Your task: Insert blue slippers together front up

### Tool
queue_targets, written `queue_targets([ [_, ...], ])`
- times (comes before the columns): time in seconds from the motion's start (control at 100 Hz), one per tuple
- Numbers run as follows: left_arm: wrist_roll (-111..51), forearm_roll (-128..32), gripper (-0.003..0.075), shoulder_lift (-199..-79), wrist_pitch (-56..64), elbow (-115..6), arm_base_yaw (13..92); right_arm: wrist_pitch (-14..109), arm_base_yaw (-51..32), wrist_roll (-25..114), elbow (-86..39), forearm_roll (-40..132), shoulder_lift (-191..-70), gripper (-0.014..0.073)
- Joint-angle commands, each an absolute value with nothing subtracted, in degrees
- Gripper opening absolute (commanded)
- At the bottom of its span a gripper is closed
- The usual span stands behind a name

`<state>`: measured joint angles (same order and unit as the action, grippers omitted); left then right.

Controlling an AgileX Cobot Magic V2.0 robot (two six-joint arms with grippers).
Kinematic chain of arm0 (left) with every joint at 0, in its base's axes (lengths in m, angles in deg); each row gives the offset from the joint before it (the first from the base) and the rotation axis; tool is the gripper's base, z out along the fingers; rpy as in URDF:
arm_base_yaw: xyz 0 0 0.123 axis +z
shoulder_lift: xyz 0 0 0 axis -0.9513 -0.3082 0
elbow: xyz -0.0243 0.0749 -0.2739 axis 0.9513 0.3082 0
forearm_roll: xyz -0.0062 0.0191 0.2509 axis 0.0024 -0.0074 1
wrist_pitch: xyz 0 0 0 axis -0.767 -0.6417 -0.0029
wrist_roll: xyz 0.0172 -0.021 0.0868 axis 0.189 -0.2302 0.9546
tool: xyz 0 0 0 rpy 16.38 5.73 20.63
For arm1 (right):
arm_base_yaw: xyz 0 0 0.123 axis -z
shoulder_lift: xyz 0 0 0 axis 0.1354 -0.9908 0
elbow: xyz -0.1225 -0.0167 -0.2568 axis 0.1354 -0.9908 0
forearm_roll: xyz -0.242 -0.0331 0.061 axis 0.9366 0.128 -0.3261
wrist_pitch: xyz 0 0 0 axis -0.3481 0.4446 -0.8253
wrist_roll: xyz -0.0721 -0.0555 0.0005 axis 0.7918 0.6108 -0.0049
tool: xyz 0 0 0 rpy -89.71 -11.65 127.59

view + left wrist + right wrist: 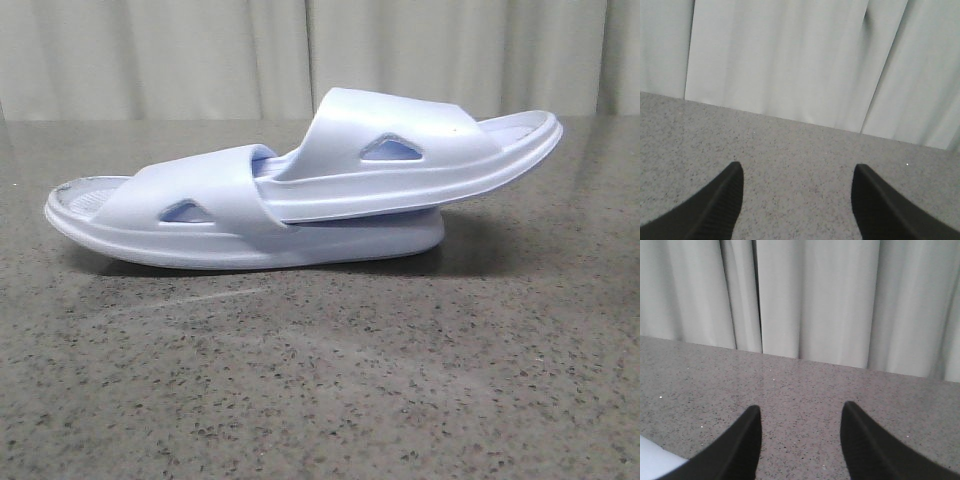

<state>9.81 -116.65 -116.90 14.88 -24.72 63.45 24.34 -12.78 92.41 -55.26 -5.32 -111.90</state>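
Clearly, task state: the blue slippers point(300, 190) look already nested, so the step in hand is judged a check and release.
Left gripper point(797, 200): fingers apart, nothing between them, over bare counter point(320, 400).
Right gripper point(800, 440): fingers apart and empty; a pale corner beside it may be a slipper.
Lower slipper point(150, 225): lies flat, sole down, mid-counter toward the far edge.
Upper slipper point(420, 150): one end is pushed under the lower slipper's strap, the other tilts up toward the counter's right edge.
Doing it well: keep both grippers clear of the pair; if seating needs improving, press gently on the raised end.
Far edge: pale curtain point(200, 60).
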Motion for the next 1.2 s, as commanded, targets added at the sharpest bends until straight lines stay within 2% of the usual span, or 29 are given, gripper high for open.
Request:
queue_targets([
  [0.0,9.9,-116.5,0.0415,-114.1,15.3,-22.8,63.1,21.4,-12.7,94.4,-55.3,-4.8,-108.7,0.0310],
  [0.21,9.9,-116.2,0.0415,-108.1,16.9,-16.3,63.1,21.3,-12.7,95.1,-61.6,-4.8,-100.1,0.0310],
  [0.48,9.9,-116.2,0.0414,-104.5,14.6,-14.6,63.1,24.3,-12.7,95.1,-66.7,-4.9,-90.3,0.0310],
  [0.87,9.9,-116.2,0.0405,-104.5,14.2,-13.9,63.1,24.4,-12.7,95.1,-69.5,-5.0,-88.5,0.0294],
  [1.01,9.9,-116.2,0.0313,-104.5,14.2,-13.9,63.1,24.4,-12.7,95.1,-69.5,-5.0,-88.5,0.0170],
  [1.19,9.9,-116.6,0.0086,-104.5,14.2,-13.9,63.1,24.4,-12.7,95.1,-69.5,-5.0,-88.5,-0.0057],
])
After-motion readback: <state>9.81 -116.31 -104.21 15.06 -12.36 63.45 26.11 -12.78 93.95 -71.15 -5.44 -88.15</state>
